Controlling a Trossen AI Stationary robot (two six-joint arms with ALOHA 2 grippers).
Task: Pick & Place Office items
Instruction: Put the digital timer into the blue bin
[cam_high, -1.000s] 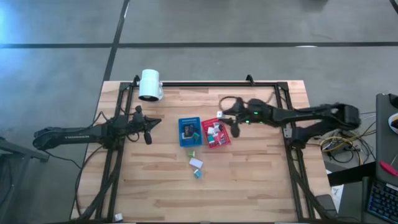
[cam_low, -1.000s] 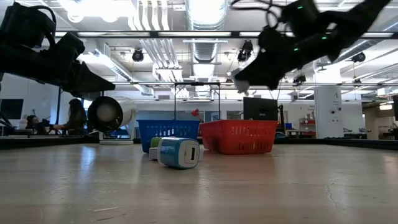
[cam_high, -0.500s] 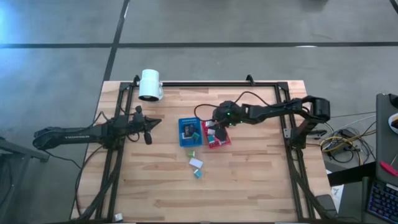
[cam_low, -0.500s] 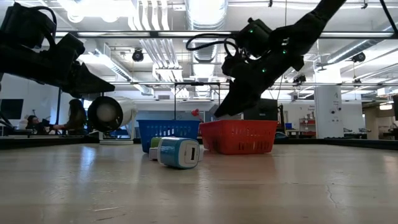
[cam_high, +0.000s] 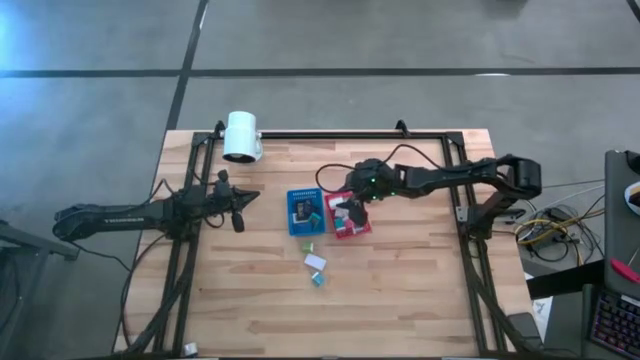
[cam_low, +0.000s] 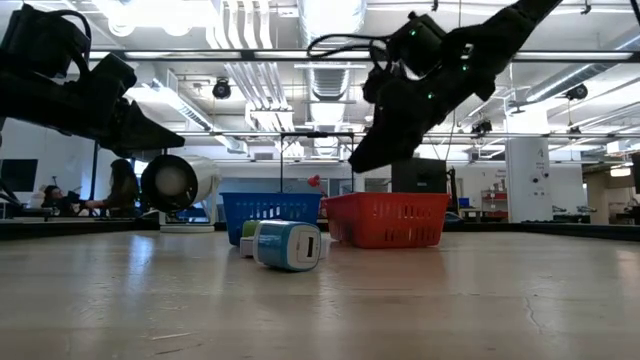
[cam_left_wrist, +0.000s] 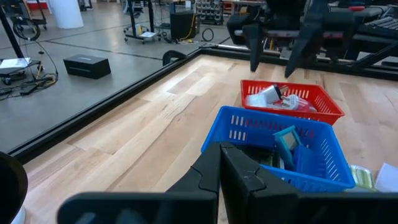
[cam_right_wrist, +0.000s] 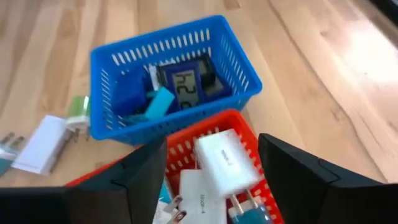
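Pale wooden planks make up the table (cam_high: 400, 290), framed by a black rail, with a wide workshop hall beyond it. Taking the red tray (cam_high: 349, 216) as the landmark and starting at the table's front edge: a teal-and-white block (cam_high: 318, 280) lies on the bare wood nearest the front, in the low view it is the closest thing (cam_low: 287, 245). Just behind it sits a white block (cam_high: 315, 262), then a small green piece (cam_high: 308, 245) close to the blue tray's front edge. All three lie forward and to the left of the red tray.

The blue tray (cam_high: 303, 211) stands just beside the red tray's left side; it holds a dark item with a display (cam_right_wrist: 188, 79) and a teal piece (cam_right_wrist: 159, 102). Inside the red tray lie white plug-like blocks (cam_right_wrist: 224, 160).

The right gripper (cam_high: 351, 211) hangs directly above the red tray, fingers (cam_right_wrist: 298, 174) spread apart with nothing between them, the white blocks showing in the gap below.

Well to the left of the blue tray, the left gripper (cam_high: 238, 208) waits above bare wood, its fingers (cam_left_wrist: 233, 174) pressed together and holding nothing.

Farther back, near the rear-left rail, lies the big white cylinder (cam_high: 242, 136).
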